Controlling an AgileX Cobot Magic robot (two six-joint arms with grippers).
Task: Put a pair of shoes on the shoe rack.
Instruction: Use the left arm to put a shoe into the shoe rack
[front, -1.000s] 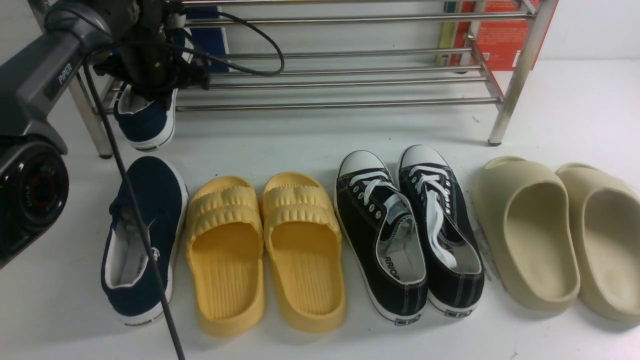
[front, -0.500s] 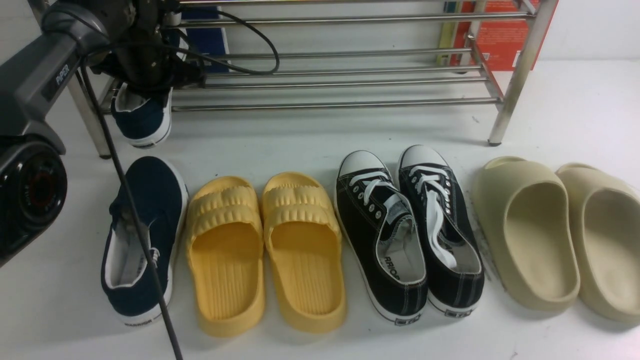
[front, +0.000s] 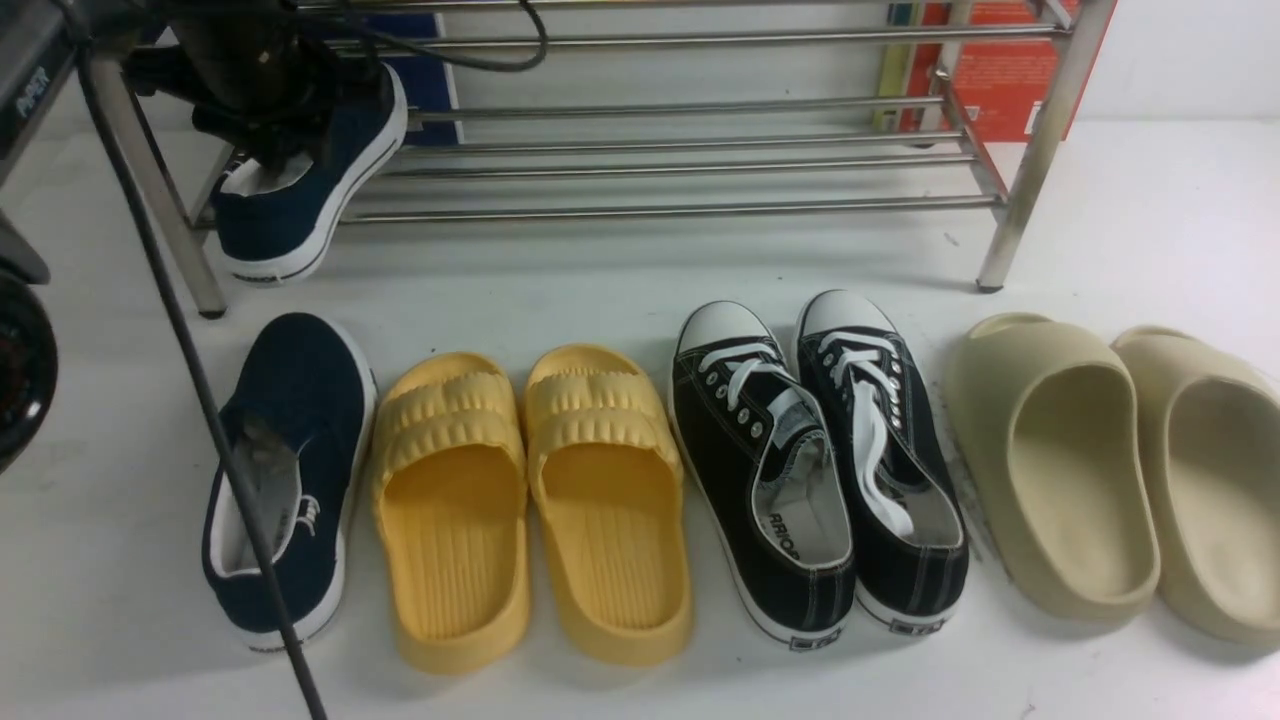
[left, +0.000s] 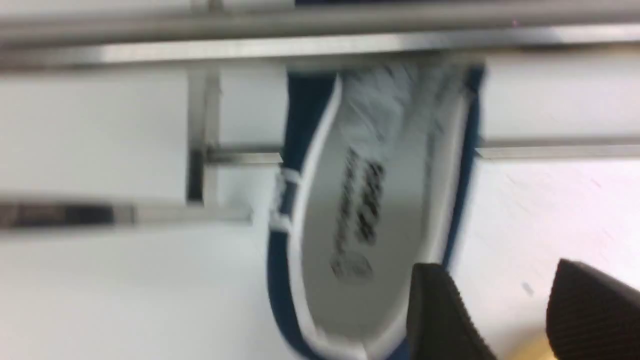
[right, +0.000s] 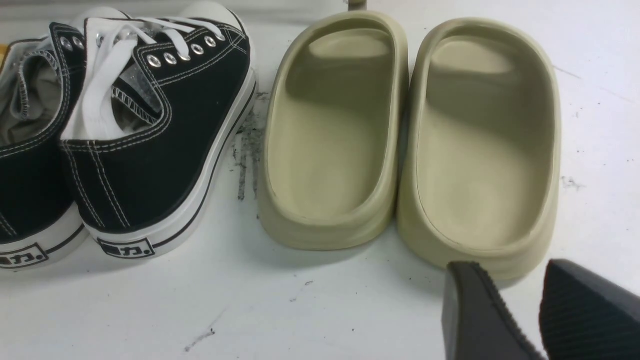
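Note:
One navy-blue slip-on shoe (front: 300, 190) lies tilted on the lowest tubes of the silver shoe rack (front: 680, 160) at its left end, toe up and heel overhanging the front tube. It also shows, blurred, in the left wrist view (left: 370, 210). My left gripper (front: 262, 150) (left: 500, 310) is right above its heel opening, jaws apart with floor and a bit of a yellow slide showing between them. The second navy shoe (front: 285, 470) stands on the floor at the front left, crossed by my arm's cable. My right gripper (right: 510, 310) is open and empty, low beside the beige slides.
On the white floor before the rack stand yellow slides (front: 530, 500), black lace-up sneakers (front: 815, 460) and beige slides (front: 1120, 470) (right: 410, 135). Blue and red boxes (front: 1000, 70) stand behind the rack. The rack's left front leg (front: 165, 220) is close to the shoe.
The left arm moved up and back. The navy shoe, which hung heel-down in front of the rack, swung toe-up and now lies across the lowest tubes.

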